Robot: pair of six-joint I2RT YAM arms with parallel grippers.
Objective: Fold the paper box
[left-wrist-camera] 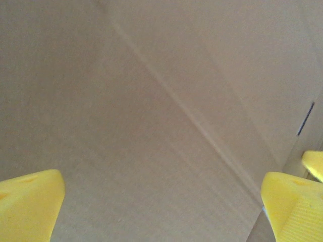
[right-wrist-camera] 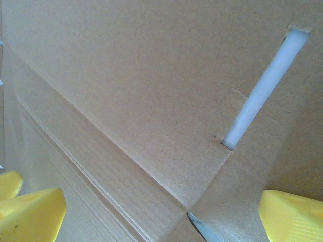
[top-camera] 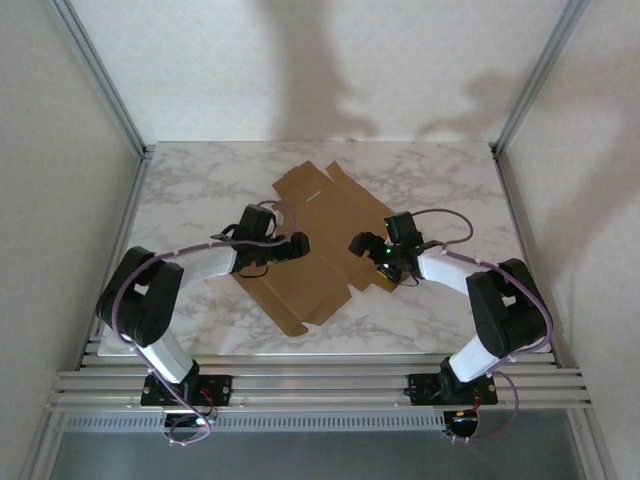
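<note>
The paper box (top-camera: pixel 330 215) is a brown die-cut cardboard sheet lying flat and unfolded, set diagonally on the marble table (top-camera: pixel 200 180). My left gripper (top-camera: pixel 300 246) hovers low over the sheet's left-centre, and my right gripper (top-camera: pixel 359 243) over its right-centre; they face each other. In the left wrist view the cardboard (left-wrist-camera: pixel 151 101) shows a diagonal crease, and the left gripper (left-wrist-camera: pixel 161 212) is open, its yellow fingertips (left-wrist-camera: pixel 28 206) wide apart with nothing between them. In the right wrist view the cardboard (right-wrist-camera: pixel 151 75) has a cut slot (right-wrist-camera: pixel 265 91), and the right gripper (right-wrist-camera: pixel 161 217) is open and empty.
Aluminium frame posts (top-camera: pixel 100 75) stand at the table's back corners, with white walls on three sides. A rail (top-camera: pixel 320 385) at the near edge carries both arm bases. Bare marble surrounds the sheet.
</note>
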